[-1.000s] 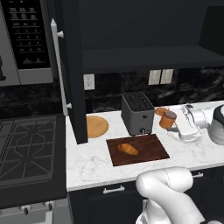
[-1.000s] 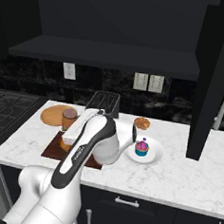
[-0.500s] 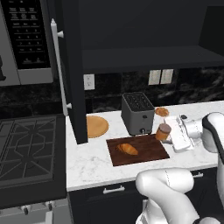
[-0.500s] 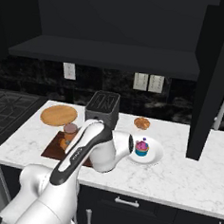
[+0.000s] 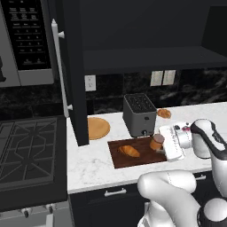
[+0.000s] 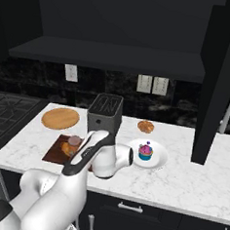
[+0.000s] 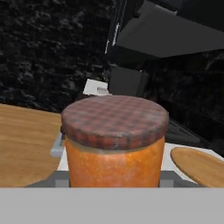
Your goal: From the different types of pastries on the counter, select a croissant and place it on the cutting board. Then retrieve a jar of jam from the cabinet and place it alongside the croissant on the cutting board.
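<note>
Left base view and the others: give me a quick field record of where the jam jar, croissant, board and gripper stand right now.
jar of jam: orange, checked lid, held over the right end of the cutting board; whether it touches the board cannot be told
gripper: shut on the jar
croissant: lying on the board, left of the jar, apart from it
cutting board: dark wood, on the counter in front of the toaster
cupcake: on a white plate, right of the arm
round wooden plate: left of the toaster
</note>
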